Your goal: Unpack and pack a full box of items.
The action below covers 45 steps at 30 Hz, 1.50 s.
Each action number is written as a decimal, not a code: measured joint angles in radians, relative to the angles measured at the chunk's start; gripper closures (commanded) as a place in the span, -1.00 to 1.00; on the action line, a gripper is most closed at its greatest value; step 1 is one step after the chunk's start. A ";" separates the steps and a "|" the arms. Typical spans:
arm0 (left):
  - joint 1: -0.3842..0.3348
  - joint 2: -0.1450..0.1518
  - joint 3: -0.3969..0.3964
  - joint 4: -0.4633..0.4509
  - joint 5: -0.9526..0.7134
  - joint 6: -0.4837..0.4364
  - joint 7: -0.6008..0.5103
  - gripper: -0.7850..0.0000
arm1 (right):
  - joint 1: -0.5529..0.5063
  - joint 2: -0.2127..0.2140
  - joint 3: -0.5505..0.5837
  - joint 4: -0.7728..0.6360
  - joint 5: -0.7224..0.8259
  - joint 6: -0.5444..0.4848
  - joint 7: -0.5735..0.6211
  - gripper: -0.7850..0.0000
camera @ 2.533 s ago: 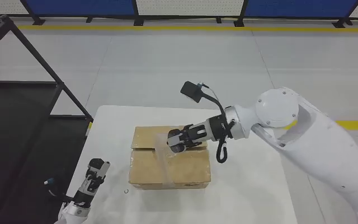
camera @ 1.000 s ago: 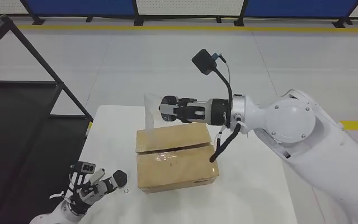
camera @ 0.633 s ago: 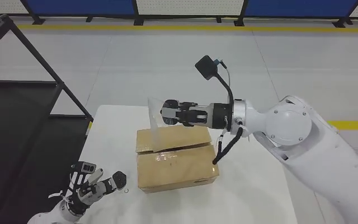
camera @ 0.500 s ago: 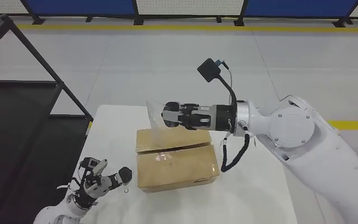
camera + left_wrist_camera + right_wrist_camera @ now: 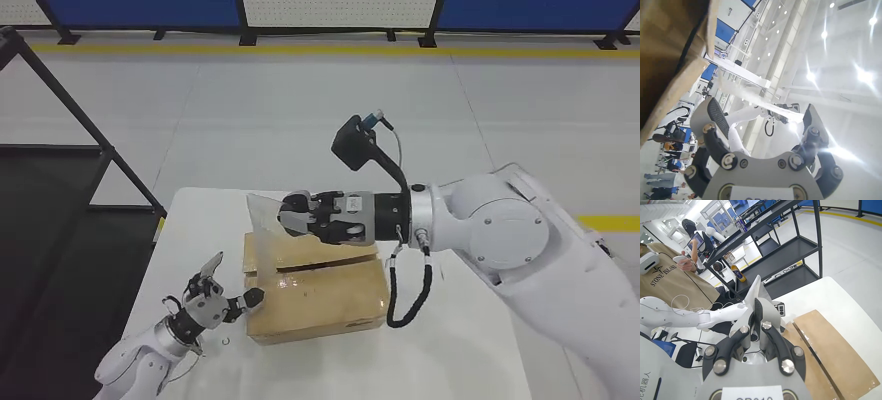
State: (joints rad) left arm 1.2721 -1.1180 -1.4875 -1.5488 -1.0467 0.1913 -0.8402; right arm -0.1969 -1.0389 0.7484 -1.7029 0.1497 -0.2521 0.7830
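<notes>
Top view, one box (image 5: 320, 295), one tape strip (image 5: 262, 224)

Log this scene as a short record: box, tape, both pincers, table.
box: cardboard, lying on the table, flaps down, centre seam visible
tape: clear strip, lifted above one end of the box; its lower end hangs free of the box
right pincer: shut on the tape, above the box
left pincer: open, holding nothing, close beside the same end of the box; contact unclear
table: white, carries the box
</notes>
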 measured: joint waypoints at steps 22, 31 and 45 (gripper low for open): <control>-0.031 -0.011 0.026 0.013 -0.030 -0.024 0.042 1.00 | -0.048 -0.007 0.064 0.013 -0.052 -0.066 0.069 1.00; 0.014 -0.016 -0.045 -0.041 -0.071 -0.198 0.079 1.00 | -0.088 0.009 0.113 0.066 -0.093 -0.023 0.138 -1.00; 0.057 -0.043 -0.035 -0.109 -0.064 -0.450 0.231 1.00 | -0.189 0.036 0.181 0.062 -0.238 0.195 0.157 -1.00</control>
State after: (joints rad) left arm 1.3289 -1.1614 -1.5226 -1.6575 -1.1102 -0.2585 -0.6093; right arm -0.3854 -1.0027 0.9297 -1.6411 -0.0885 -0.0573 0.9401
